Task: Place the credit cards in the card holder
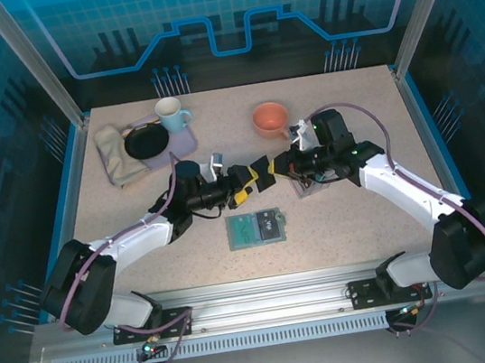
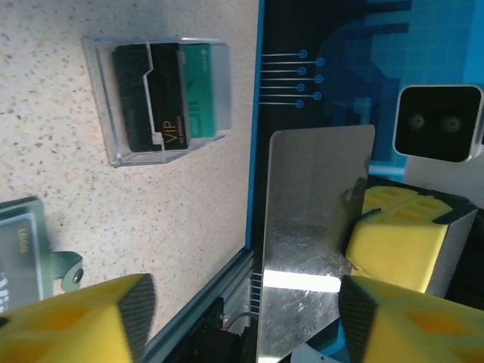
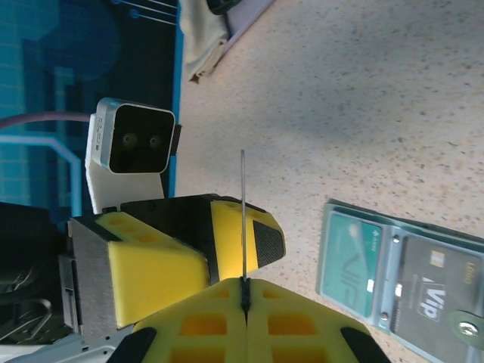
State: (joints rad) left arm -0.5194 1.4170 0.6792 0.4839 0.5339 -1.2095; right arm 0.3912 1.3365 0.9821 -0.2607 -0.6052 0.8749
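Handover: right gripper [image 3: 244, 287] was clamped on a silver card [image 2: 318, 227] in mid-air; left gripper [image 2: 246, 302] straddled it, jaws apart. Holder [image 1: 256, 229] lay open on the table. Risk: right releasing before left clamped would drop the card.

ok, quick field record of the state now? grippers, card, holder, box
phase: looks like a handover of the silver card above the table
right gripper: shut on silver card
left gripper: open, one finger on either side of silver card
holder: lying open on table, teal card and VIP card in it
clear box: on table
box cards: one dark, one teal, inside clear box
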